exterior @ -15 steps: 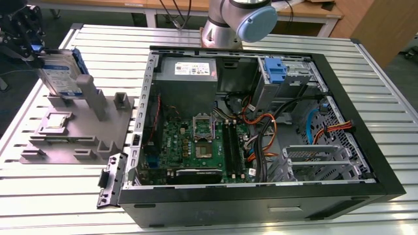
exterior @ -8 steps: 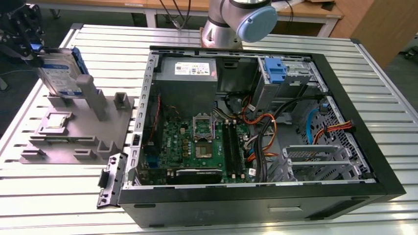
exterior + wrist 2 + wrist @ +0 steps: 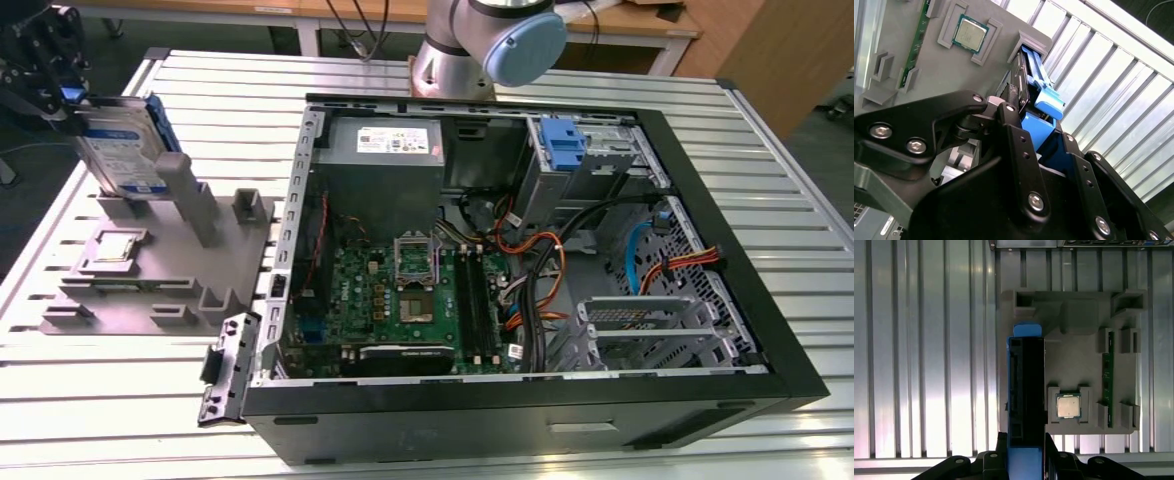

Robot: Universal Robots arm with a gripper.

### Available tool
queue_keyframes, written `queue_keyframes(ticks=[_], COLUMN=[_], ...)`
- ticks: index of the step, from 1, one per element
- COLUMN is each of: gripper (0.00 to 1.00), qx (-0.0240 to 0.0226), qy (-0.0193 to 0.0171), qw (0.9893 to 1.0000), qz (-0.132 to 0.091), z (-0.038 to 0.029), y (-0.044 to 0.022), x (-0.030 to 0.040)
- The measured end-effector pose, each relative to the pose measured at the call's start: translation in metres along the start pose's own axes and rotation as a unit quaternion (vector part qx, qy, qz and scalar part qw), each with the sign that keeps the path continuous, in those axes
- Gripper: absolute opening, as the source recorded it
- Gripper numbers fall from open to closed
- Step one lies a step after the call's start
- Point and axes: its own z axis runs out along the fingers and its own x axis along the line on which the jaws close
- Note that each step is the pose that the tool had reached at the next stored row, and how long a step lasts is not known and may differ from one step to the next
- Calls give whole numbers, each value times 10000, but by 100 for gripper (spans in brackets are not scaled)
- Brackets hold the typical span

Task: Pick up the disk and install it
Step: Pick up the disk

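Note:
The disk (image 3: 118,150) stands on edge at the exterior view's left, a silver-grey drive with a white-and-blue label in a blue carrier frame. My gripper (image 3: 67,100) is opening around its upper end. The disk's lower edge is at the slot of the grey fixture (image 3: 147,270), beside a tall grey post (image 3: 190,200); I cannot tell whether it still rests there. In the first wrist view the disk (image 3: 1026,390) shows edge-on, black between blue rails, running out from my gripper (image 3: 1026,462). The second wrist view shows the disk's blue frame (image 3: 1046,102) between the black fingers (image 3: 1014,145).
The open computer case (image 3: 534,250) lies at the exterior view's right of the fixture, with an empty metal drive cage (image 3: 654,330) and a blue bracket (image 3: 565,145) inside. A small square chip (image 3: 1068,406) and a green memory stick (image 3: 1107,375) sit on the fixture. Everything rests on a slatted metal table (image 3: 747,130).

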Motion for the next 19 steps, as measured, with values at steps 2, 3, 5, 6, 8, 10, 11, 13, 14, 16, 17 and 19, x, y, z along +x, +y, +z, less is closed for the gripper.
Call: queue_keyframes(ticks=[2, 3, 5, 6, 8, 10, 11, 13, 14, 16, 17, 19], gripper=[37, 37, 37, 37, 37, 37, 37, 37, 37, 37, 37, 37], qx=[1, 1, 1, 1, 0, 0, 1, 1, 0, 0, 1, 1], qy=[0, 0, -1, -1, 0, 0, 0, -1, 0, 0, 0, 0], qw=[10000, 10000, 10000, 10000, 10000, 10000, 10000, 10000, 10000, 10000, 10000, 10000], qz=[0, 0, 0, 0, 0, 0, 0, 0, 0, 0, 0, 0], z=[-4, -6, -14, -18, -23, -27, -31, -36, -37, -40, -43, -49], y=[0, 0, 0, 0, 0, 0, 0, 0, 0, 0, 0, 0], x=[0, 0, 0, 0, 0, 0, 0, 0, 0, 0, 0, 0])
